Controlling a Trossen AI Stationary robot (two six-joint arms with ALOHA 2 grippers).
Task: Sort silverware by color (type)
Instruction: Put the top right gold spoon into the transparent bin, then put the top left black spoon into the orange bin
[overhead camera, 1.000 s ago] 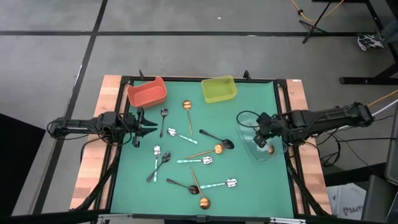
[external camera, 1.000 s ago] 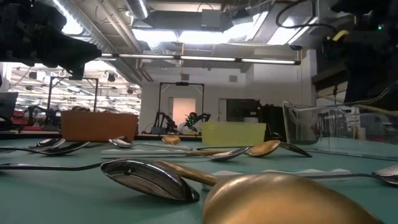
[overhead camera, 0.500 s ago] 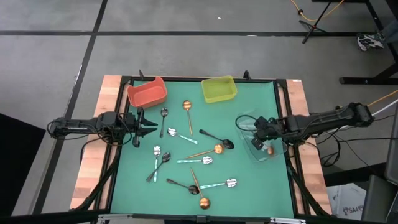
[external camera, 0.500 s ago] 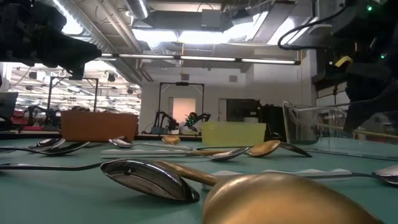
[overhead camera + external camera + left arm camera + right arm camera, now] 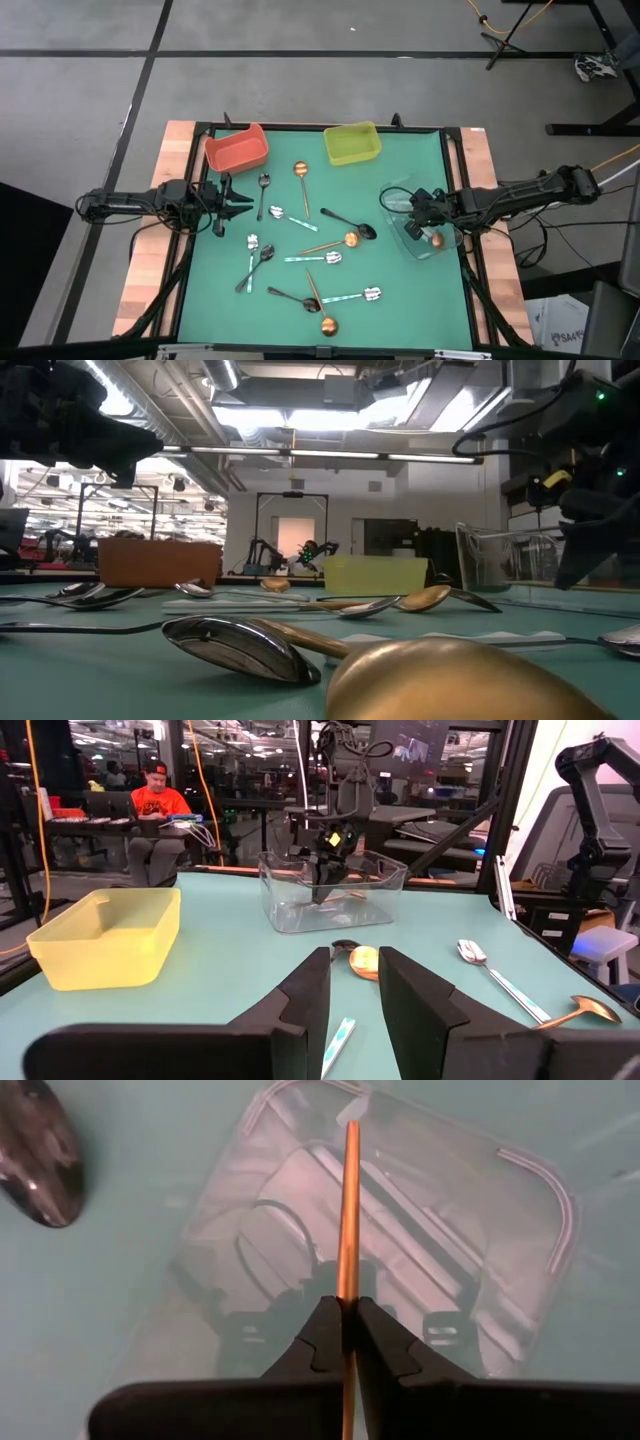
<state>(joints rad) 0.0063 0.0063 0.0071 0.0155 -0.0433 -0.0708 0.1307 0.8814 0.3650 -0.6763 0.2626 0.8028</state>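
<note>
Copper-gold spoon, slim straight handle, pinched in right pincer over clear bin, left pincer parted.

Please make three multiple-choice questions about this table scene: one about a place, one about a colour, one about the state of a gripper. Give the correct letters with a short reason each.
1. Where does the right gripper work?
A. over the red bin
B. over the clear plastic bin
C. over the yellow-green bin

2. Which colour has the slim spoon handle between the right gripper's fingers?
A. black
B. shiny silver
C. copper-gold

3. How is the left gripper, waiting at the table's left edge near the red plastic bin?
A. open and empty
B. shut on a spoon
C. shut on a bin rim

Answers: 1 B, the high view shows it above the clear bin at the table's right. 2 C, the right wrist view shows a copper-gold rod pinched there. 3 A, the left wrist view shows a gap between its fingers with nothing in it.
</note>
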